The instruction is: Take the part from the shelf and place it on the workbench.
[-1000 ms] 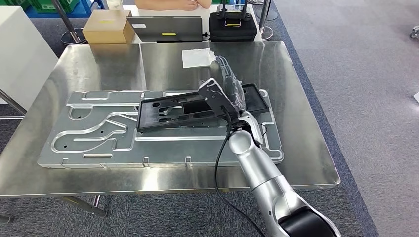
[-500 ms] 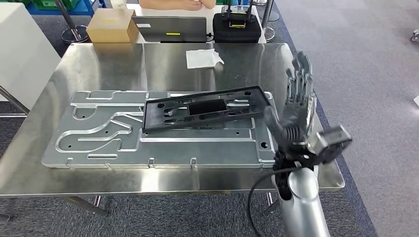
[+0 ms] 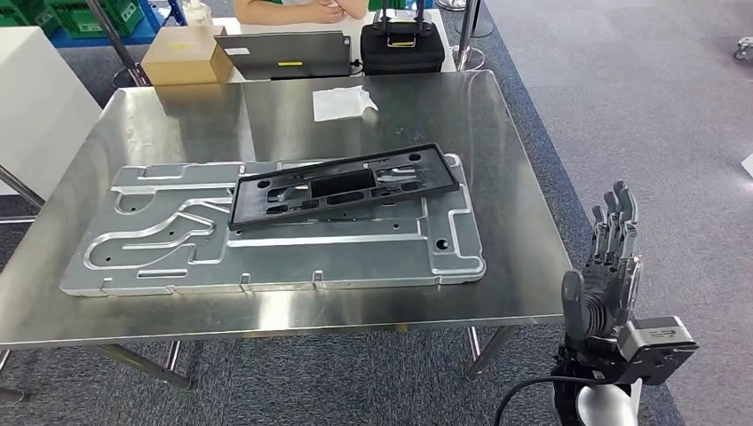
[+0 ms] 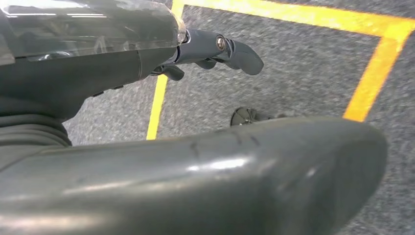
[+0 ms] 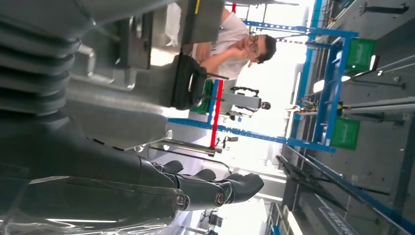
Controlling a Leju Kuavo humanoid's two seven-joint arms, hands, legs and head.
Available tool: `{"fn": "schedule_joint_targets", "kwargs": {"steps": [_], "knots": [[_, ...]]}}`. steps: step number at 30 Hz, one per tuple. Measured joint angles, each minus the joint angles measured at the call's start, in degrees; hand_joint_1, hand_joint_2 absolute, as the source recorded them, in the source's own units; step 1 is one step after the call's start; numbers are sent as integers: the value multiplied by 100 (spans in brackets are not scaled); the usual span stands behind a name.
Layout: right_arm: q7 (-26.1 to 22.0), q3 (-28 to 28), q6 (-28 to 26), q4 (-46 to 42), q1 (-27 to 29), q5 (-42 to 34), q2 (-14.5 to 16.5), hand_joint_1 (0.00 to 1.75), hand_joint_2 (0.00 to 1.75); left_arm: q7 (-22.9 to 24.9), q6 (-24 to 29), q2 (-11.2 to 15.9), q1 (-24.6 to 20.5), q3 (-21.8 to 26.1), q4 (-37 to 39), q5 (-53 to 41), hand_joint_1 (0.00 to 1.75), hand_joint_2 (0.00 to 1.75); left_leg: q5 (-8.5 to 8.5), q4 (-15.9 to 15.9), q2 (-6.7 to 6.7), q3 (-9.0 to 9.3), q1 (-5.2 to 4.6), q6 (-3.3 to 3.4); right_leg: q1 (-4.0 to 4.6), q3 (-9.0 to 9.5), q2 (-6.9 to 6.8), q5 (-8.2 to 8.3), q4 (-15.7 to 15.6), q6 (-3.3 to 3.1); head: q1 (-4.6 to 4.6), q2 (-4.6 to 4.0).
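The black flat part (image 3: 346,185) lies on the grey machined plate (image 3: 266,257) that covers much of the steel workbench (image 3: 497,133). Nothing touches the part. My right hand (image 3: 608,266) is off the table's near right corner, well clear of the part, fingers straight and pointing up, holding nothing. The right wrist view has the same hand (image 5: 147,186) with empty fingers beside the table's edge. My left hand (image 4: 195,49) hangs over grey carpet with yellow floor tape, fingers loose and empty.
At the table's far edge stand a cardboard box (image 3: 182,60), a grey laptop (image 3: 280,53) and a black case (image 3: 401,44), with a white paper (image 3: 342,102) in front. A person (image 3: 297,9) sits behind them. A white cabinet (image 3: 40,98) flanks the left.
My right hand released the black part, which now lies flat on the plate, then drew back and up past the table's near right corner. The view has shifted slightly.
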Motion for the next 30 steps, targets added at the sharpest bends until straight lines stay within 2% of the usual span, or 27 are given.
{"fn": "schedule_joint_targets", "kwargs": {"steps": [1, 2, 3, 4, 5, 7, 8, 9, 11, 13, 14, 15, 17, 18, 19, 20, 21, 22, 23, 24, 25, 26, 28, 29, 30], "knots": [[4, -53, -1, -14, 63, -17, -2, 0, 0, -1, 5, -4, -2, 10, 0, 16, 0, 0, -317, 361, 3, -97, -7, 5, 23, -70, -7, 52, 3, -36, -1, 0], [5, -110, 1, -23, 130, -43, -3, 0, 0, -1, 13, -9, -3, 19, 0, 32, 0, 0, -558, 719, 2, -165, -15, 12, 48, -141, -16, 102, 8, -58, -1, 0], [7, -169, 8, -26, 196, -73, -4, 0, 0, -1, 23, -14, -5, 28, 0, 47, 0, 0, -665, 971, 2, -172, -26, 23, 76, -215, -23, 153, 13, -68, -1, 0], [8, -229, 21, -27, 248, -102, -4, 0, 0, -1, 35, -20, -6, 38, 0, 56, 0, 0, -644, 1062, 2, -99, -40, 44, 102, -288, -29, 204, 20, -76, -1, 0], [9, -281, 34, -27, 285, -127, -4, 0, 0, -1, 47, -26, -8, 47, 0, 65, 0, 0, -523, 964, 2, 67, -60, 79, 128, -357, -30, 255, 25, -79, -1, 0], [16, -385, 53, -27, 326, -147, -4, 0, 0, -3, 63, -35, -23, 61, -1, 79, 0, 0, -274, 310, 2, 619, -124, 197, 161, -466, -27, 353, 32, -73, -1, 0], [24, -443, 43, -28, 349, -116, -4, 0, 0, -7, 66, -39, -36, 63, -1, 82, 0, 0, -254, -116, 20, 908, -158, 253, 171, -498, -41, 400, 36, -59, -1, 0], [34, -504, 20, -30, 377, -46, -3, 0, 0, -11, 64, -45, -49, 65, -2, 82, 0, 0, -273, -432, 35, 1104, -192, 298, 171, -510, -61, 445, 30, -35, 0, 0], [59, -619, -44, -35, 442, 167, 3, 0, 0, -19, 62, -63, -68, 66, -2, 80, 0, 0, -306, -726, 57, 1229, -235, 357, 152, -507, -114, 541, -3, 39, -2, 0], [82, -708, -77, -44, 507, 343, 22, 0, 0, -24, 61, -86, -62, 68, -2, 76, 0, 0, -170, -778, 32, 1167, -230, 424, 136, -521, -123, 560, -25, 116, -3, 0], [91, -754, -83, -50, 542, 403, 31, 0, 0, -27, 56, -97, -58, 69, -2, 67, 0, 0, -82, -811, 18, 1113, -216, 461, 131, -557, -108, 426, 53, 145, -3, 0], [96, -798, -87, -58, 576, 451, 37, 0, 0, -33, 46, -110, -53, 70, -2, 56, 0, 0, 6, -838, 5, 1043, -203, 489, 124, -623, -86, 183, 245, 170, -3, 0], [103, -874, -95, -67, 637, 518, 45, 0, 0, -44, 15, -126, -46, 70, -2, 34, 0, 0, 149, -838, -27, 874, -201, 519, 104, -792, -55, -411, 904, 207, -3, 0], [104, -901, -96, -68, 664, 539, 53, 0, 0, -48, -2, -131, -42, 70, -2, 28, 0, 0, 217, -827, -53, 782, -202, 513, 99, -847, -51, -575, 1246, 223, -3, 0], [105, -923, -95, -68, 690, 562, 63, 0, 0, -50, -14, -134, -40, 70, -2, 23, 0, 0, 281, -811, -80, 691, -201, 504, 97, -840, -50, -600, 1464, 234, -3, 0], [105, -946, -93, -68, 716, 590, 74, 0, 0, -51, -22, -138, -41, 70, -2, 19, 0, 0, 345, -787, -115, 590, -200, 489, 94, -743, -44, -510, 1515, 241, -3, 0], [107, -967, -90, -69, 739, 626, 83, 0, 0, -51, -25, -144, -42, 70, -2, 15, 0, 0, 398, -757, -156, 493, -196, 471, 89, -532, -23, -347, 1331, 238, -3, 0], [110, -985, -85, -70, 760, 674, 91, 0, 0, -51, -23, -152, -45, 70, -2, 15, 0, 0, 445, -720, -200, 406, -192, 450, 84, -235, 42, -219, 977, 226, -3, 0], [116, -999, -78, -72, 782, 726, 96, 0, 0, -51, -19, -161, -51, 70, -2, 15, 0, 0, 488, -680, -248, 322, -196, 422, 83, 96, 152, -194, 525, 204, -3, 0], [124, -1010, -72, -74, 812, 783, 102, 0, 0, -51, -12, -171, -58, 70, -2, 16, 0, 0, 534, -652, -295, 265, -199, 393, 85, 352, 251, -223, 152, 178, -5, 0], [130, -1022, -69, -75, 848, 843, 109, 0, 0, -50, -7, -179, -64, 70, -2, 19, 0, 0, 581, -636, -344, 227, -201, 360, 91, 511, 320, -285, -107, 152, -7, 0], [136, -1034, -68, -73, 880, 904, 116, 0, 0, -49, -1, -187, -64, 70, -2, 23, 0, 0, 634, -637, -394, 199, -200, 323, 106, 564, 332, -328, -226, 122, -8, 0], [138, -1052, -81, -66, 913, 999, 142, 0, 0, -48, 13, -199, -53, 70, -3, 32, 0, 0, 696, -629, -470, 151, -194, 251, 98, 501, 205, -250, -256, 42, -9, 0], [139, -1055, -89, -61, 915, 1029, 156, 0, 0, -48, 19, -204, -48, 71, -3, 34, 0, 0, 603, -554, -427, 97, -192, 226, 90, 453, 137, -193, -263, -12, -10, 0], [139, -1056, -96, -57, 923, 1046, 169, 0, 0, -48, 25, -208, -48, 71, -4, 34, 0, 0, 398, -372, -341, 21, -190, 203, 77, 393, 61, -131, -277, -57, -11, 0]]}}
